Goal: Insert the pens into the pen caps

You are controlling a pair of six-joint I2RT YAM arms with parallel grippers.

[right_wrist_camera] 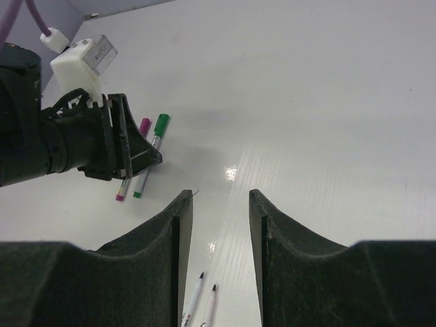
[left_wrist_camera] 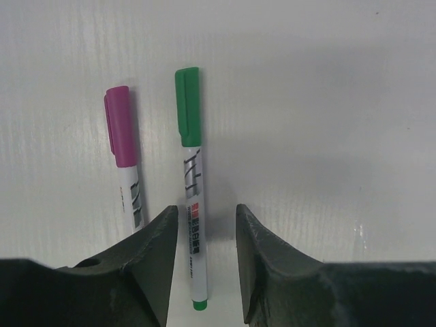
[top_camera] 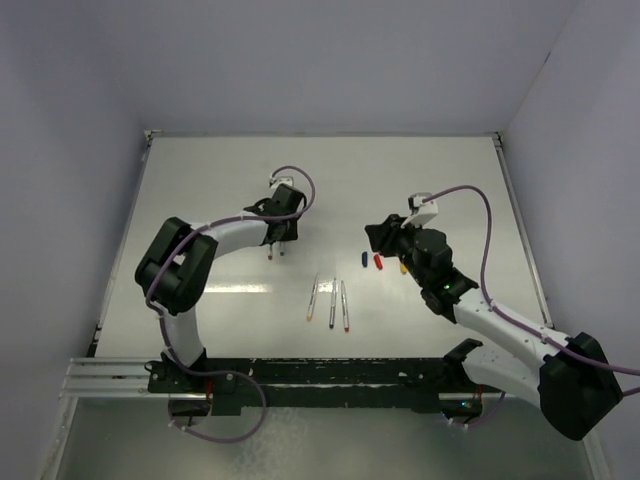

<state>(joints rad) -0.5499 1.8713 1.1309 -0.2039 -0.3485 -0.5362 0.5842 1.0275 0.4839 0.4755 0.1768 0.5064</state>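
My left gripper (top_camera: 282, 238) is open at the table's back middle. In the left wrist view (left_wrist_camera: 208, 225) a green-capped pen (left_wrist_camera: 191, 184) lies on the table between its fingers, close to the left one. A purple-capped pen (left_wrist_camera: 124, 146) lies just left of it. Both show in the top view (top_camera: 276, 253). Three uncapped pens (top_camera: 333, 303) lie side by side mid-table. Blue (top_camera: 362, 259), red (top_camera: 378, 261) and yellow (top_camera: 403, 267) caps lie by my right gripper (top_camera: 376, 238), which is open and empty (right_wrist_camera: 220, 201); the caps are hidden in its wrist view.
The right wrist view shows the left gripper (right_wrist_camera: 102, 143) over the two capped pens (right_wrist_camera: 146, 160) and two uncapped pen tips (right_wrist_camera: 202, 289) below its own fingers. White walls close the table at the back and sides.
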